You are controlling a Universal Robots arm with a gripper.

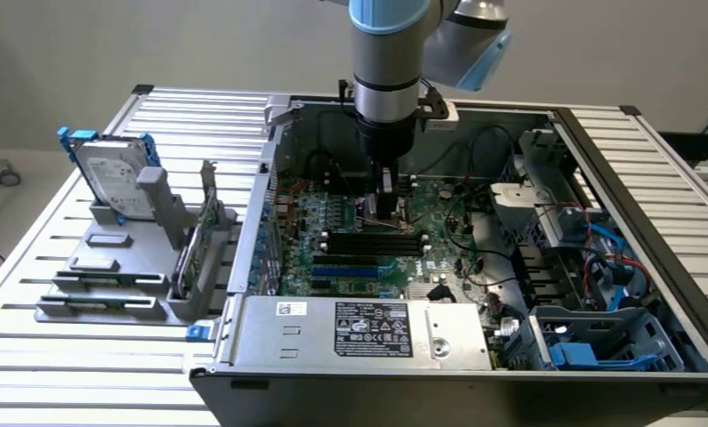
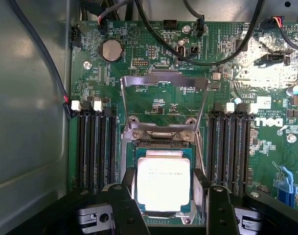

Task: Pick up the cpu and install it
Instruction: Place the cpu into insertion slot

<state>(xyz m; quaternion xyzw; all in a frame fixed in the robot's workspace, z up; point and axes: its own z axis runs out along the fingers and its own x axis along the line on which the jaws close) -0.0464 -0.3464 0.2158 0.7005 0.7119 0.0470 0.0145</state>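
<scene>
- One slatted table (image 1: 45, 267) carries an open computer case (image 1: 449, 400); my arm (image 1: 388, 53) reaches down into the case.
- Motherboard (image 2: 153, 103) lies flat under my gripper (image 2: 171, 188).
- Hard drive (image 1: 115, 178) with blue rails stands upright in a grey rack (image 1: 105, 267) on the exterior view's left, well apart from the case.
- Socket (image 2: 163, 142) has its load plate (image 2: 163, 81) swung up.
- Cpu (image 2: 163, 182) lies in the socket between my fingers (image 2: 126, 205); my jaws stand apart, one on each side, clamped on nothing.

Open socket frame (image 2: 139, 81) stands beside cpu (image 2: 163, 183); memory slots (image 2: 95, 147) flank both sides.
</scene>
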